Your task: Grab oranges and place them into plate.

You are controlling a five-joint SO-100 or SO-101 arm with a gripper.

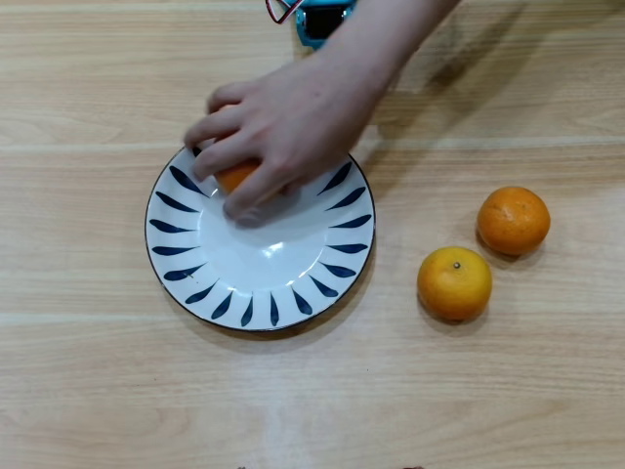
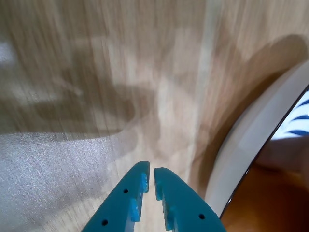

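Observation:
A person's hand (image 1: 293,122) reaches in from the top of the overhead view and grips one orange (image 1: 234,177) over the upper left of the white, blue-stroked plate (image 1: 260,266). Two more oranges (image 1: 513,220) (image 1: 454,283) lie on the table to the right of the plate. In the wrist view my teal gripper (image 2: 149,176) is shut with nothing between its fingers, low over bare wood beside the plate's rim (image 2: 251,140). An orange surface (image 2: 270,205) shows past that rim. Only a teal piece of the arm (image 1: 322,18) shows at the overhead view's top edge.
The table is light wood (image 1: 312,391). The person's forearm (image 1: 400,29) crosses the top of the overhead view, next to the arm's teal part, and casts shadows on the wood.

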